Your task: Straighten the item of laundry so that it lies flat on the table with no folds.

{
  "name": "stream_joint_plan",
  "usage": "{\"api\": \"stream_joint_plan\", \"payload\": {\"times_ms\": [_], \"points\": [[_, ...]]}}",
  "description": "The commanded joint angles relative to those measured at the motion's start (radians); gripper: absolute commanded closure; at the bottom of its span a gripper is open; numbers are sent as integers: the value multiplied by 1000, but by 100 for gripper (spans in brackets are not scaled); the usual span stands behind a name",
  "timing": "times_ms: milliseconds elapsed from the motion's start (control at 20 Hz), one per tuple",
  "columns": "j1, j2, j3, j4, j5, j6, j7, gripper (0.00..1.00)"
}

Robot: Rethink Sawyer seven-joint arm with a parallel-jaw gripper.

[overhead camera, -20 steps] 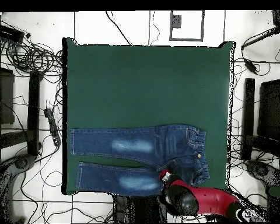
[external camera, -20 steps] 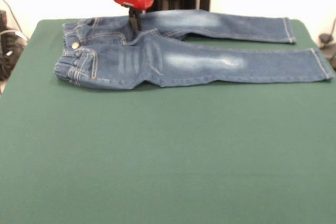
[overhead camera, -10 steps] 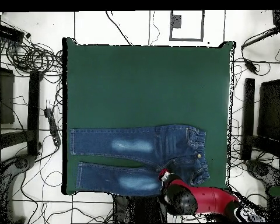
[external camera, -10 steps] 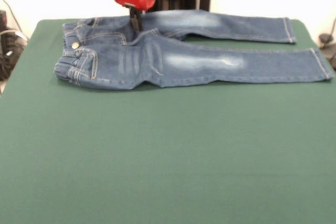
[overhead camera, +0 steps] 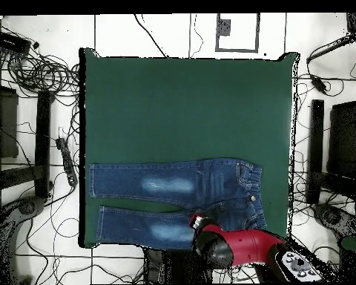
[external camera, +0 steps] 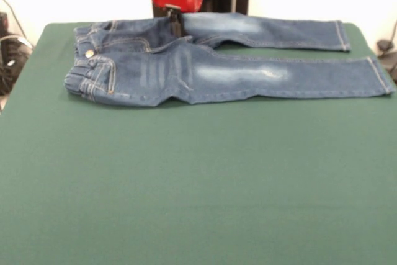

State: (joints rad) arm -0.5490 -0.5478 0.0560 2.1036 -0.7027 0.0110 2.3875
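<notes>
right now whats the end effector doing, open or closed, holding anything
End effector: closed; it is down at the jeans near the crotch, and a grip on the denim is not visible.

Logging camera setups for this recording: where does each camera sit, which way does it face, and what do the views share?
Front view: sits across the table from the robot, looking down at a slant over the green top at the jeans; the red and black arm descends from the top edge, its hand low at the jeans' crotch.
Overhead view: hangs above, looking straight down at the table, cabled floor around it; the arm enters from the bottom edge, hand by the jeans.
Shared: table, jeans and hand, turned half round between views.
</notes>
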Motion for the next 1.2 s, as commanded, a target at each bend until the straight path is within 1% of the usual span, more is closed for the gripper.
{"api": "stream_joint_plan", "payload": {"times_ms": [50, 150, 300, 600, 700, 800, 950, 1100, 1200], "points": [[96, -77, 38, -40, 130, 124, 92, 100], [105, -109, 42, -18, 153, 128, 100, 100], [89, -125, 67, -6, 172, 140, 83, 100], [77, -189, 76, 19, 210, 208, 46, 100], [71, -197, 84, 19, 218, 220, 37, 100], [80, -188, 81, 0, 215, 217, 35, 100], [99, -144, 68, -40, 211, 211, 40, 100], [98, -68, 63, -94, 196, 182, 37, 100], [78, -10, 69, -131, 181, 173, 20, 100]]}}
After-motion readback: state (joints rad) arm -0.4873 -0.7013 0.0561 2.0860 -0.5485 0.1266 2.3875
